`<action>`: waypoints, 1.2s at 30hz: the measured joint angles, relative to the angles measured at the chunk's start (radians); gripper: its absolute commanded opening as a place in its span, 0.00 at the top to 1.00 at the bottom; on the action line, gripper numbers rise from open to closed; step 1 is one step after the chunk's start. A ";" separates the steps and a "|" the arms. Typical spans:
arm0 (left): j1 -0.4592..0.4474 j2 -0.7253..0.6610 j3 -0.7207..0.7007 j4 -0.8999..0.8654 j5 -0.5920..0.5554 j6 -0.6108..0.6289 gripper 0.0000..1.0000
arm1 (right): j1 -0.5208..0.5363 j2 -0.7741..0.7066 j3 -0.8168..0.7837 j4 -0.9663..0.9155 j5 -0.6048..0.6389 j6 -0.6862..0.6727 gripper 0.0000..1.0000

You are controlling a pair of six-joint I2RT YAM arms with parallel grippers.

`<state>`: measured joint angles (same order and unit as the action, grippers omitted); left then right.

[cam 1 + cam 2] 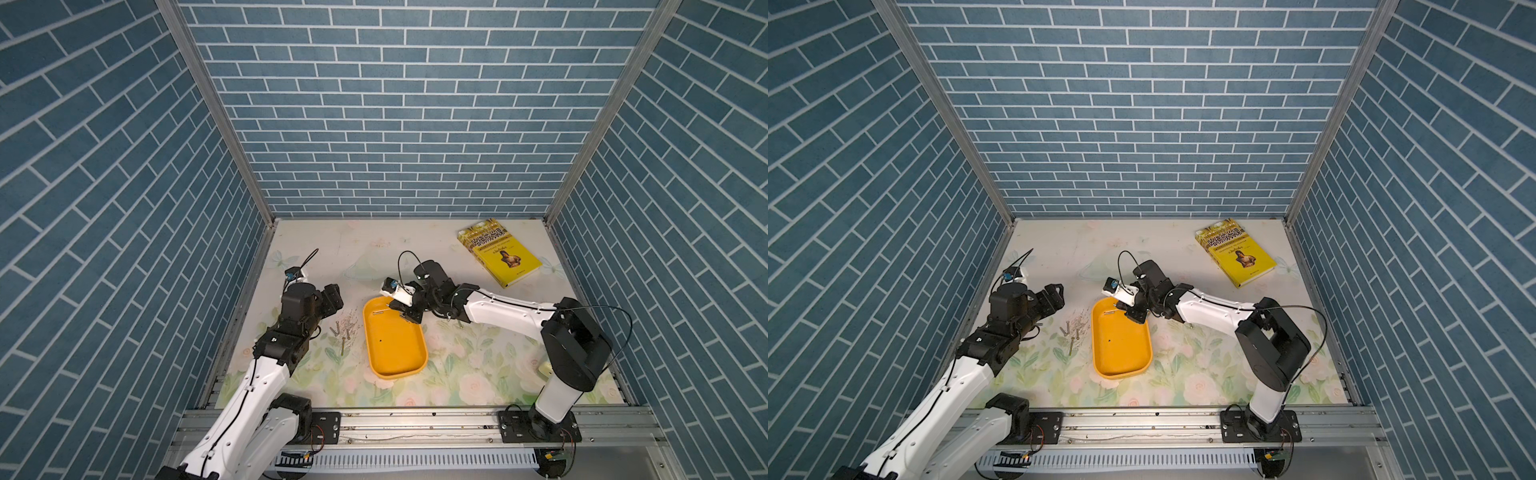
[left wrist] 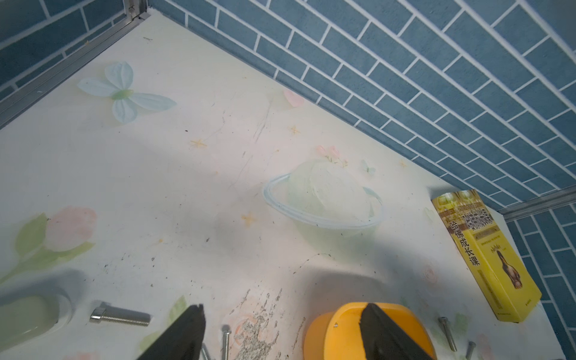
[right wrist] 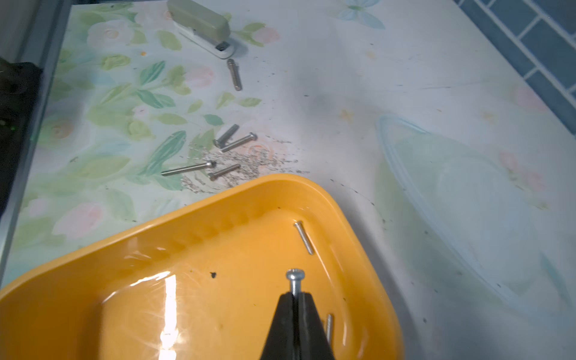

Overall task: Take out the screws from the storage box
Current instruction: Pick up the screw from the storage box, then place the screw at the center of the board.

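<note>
Right jaws: pinched shut on one screw (image 3: 295, 277) by its shank, head protruding, over the storage box (image 3: 218, 199), presumably for dropping in. Two more screws (image 3: 304, 237) lie inside, ahead of and beside them. Left jaws: wide, empty.

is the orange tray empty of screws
No, in the right wrist view a loose screw lies flat on the floor of the orange tray beside its wall.

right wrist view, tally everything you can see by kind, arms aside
screws: 8 (5 on the table, 2 loose in the storage box, one of them half hidden by a finger, 1 pinched in the right gripper)
storage box: 1
pale green block: 1
total: 10
</note>
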<state>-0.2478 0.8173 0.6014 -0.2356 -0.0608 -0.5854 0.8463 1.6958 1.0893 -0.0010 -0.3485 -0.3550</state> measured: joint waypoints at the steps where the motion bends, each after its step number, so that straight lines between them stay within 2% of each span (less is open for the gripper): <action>1: -0.002 0.005 0.006 0.000 0.004 0.003 0.17 | -0.013 -0.024 -0.021 0.020 0.009 0.012 1.00; 7: -0.061 0.060 0.036 0.000 0.017 0.022 0.18 | -0.075 -0.185 -0.175 0.156 0.094 0.093 1.00; 11: -0.145 0.124 0.081 -0.015 -0.003 0.039 0.19 | -0.094 -0.242 -0.277 0.211 0.186 0.158 1.00; 18: -0.293 0.299 0.241 -0.047 -0.073 0.056 0.21 | -0.137 -0.311 -0.437 0.257 0.317 0.270 1.00; 25: -0.353 0.483 0.359 -0.117 -0.112 0.068 0.23 | -0.166 -0.306 -0.455 0.278 0.414 0.350 1.00; 33: -0.369 0.558 0.433 -0.219 -0.129 0.098 0.23 | -0.209 -0.210 -0.478 0.309 0.413 0.420 1.00; 36: -0.376 0.600 0.485 -0.266 -0.129 0.113 0.27 | -0.220 -0.158 -0.477 0.316 0.397 0.436 1.00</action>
<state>-0.6235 1.4174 1.0863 -0.5018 -0.1898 -0.4728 0.6266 1.5383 0.6121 0.3149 0.0483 0.0807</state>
